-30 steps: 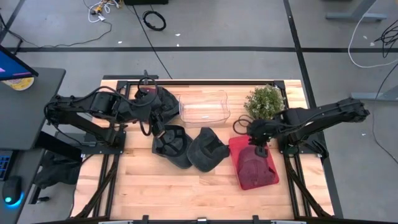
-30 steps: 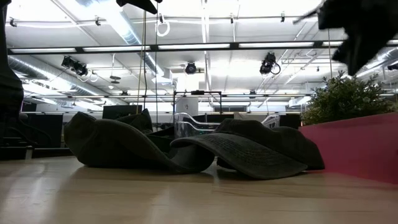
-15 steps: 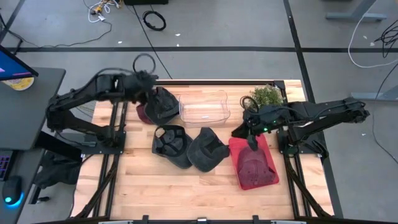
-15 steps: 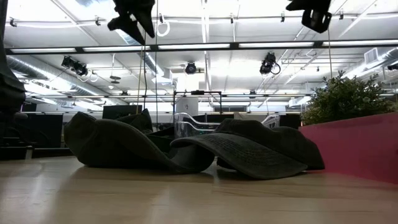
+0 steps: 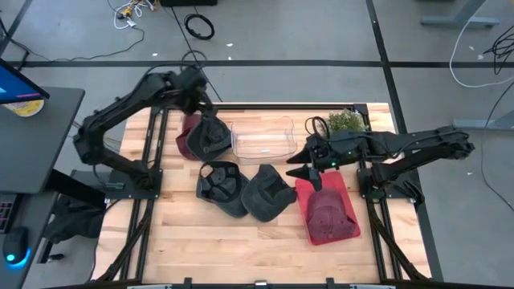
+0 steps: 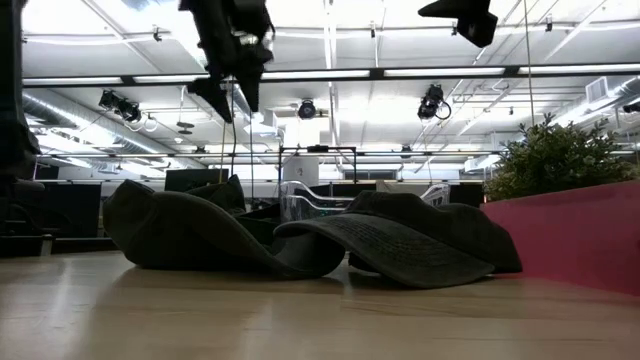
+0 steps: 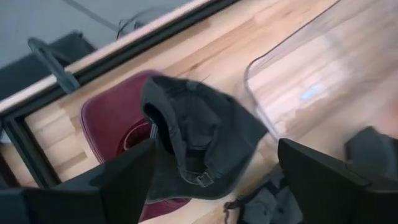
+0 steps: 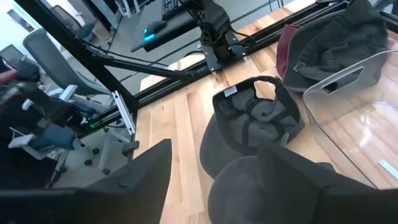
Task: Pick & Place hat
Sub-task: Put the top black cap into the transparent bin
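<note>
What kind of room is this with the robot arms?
Probably a robot lab or workshop. A wooden table holds hats for practice, loose cables lie on the floor, and office chairs stand nearby.

Two dark hats (image 5: pixel 245 189) lie mid-table, another dark one (image 5: pixel 210 133) on a maroon hat (image 5: pixel 185 141), a red hat (image 5: pixel 328 213) right.

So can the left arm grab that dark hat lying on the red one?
Probably yes. The left tool hangs open right above the dark hat on the red hat, with nothing between them.
</note>
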You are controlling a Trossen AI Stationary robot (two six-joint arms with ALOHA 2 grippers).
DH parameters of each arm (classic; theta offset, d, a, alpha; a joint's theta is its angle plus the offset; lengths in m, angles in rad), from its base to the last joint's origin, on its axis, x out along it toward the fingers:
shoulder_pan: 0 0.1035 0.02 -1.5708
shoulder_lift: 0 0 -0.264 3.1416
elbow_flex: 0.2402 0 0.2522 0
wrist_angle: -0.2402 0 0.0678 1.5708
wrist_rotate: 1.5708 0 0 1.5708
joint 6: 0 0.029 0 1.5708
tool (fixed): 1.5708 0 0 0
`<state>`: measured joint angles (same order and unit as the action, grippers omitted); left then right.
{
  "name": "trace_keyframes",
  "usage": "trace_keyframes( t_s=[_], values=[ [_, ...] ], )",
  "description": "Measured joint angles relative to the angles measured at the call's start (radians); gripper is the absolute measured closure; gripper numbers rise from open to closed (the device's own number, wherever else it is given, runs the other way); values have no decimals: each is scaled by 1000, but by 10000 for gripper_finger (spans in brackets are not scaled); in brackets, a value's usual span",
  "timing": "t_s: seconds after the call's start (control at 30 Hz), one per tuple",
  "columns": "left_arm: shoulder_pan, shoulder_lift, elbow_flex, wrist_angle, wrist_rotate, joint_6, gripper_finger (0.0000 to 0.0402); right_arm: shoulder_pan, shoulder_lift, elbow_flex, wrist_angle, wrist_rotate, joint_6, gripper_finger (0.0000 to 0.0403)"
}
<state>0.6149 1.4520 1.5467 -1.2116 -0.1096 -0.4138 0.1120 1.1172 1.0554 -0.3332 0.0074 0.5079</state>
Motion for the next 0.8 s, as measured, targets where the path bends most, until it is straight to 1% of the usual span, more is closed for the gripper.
trace_keyframes(
  t_s=[0.17,0.27,0.33,0.6,0.8],
  values=[
    [60,117,0,-56,-1,-8,58,0,25,0,3,-33,10,154],
    [91,179,0,-100,-10,34,58,0,40,0,9,-47,24,154],
    [104,212,0,-102,-14,66,57,0,49,0,9,-50,34,153],
    [109,319,0,-74,-18,170,57,0,78,0,83,-50,60,153],
    [109,391,0,-69,-7,233,59,0,82,0,112,-10,60,154]
  ],
)
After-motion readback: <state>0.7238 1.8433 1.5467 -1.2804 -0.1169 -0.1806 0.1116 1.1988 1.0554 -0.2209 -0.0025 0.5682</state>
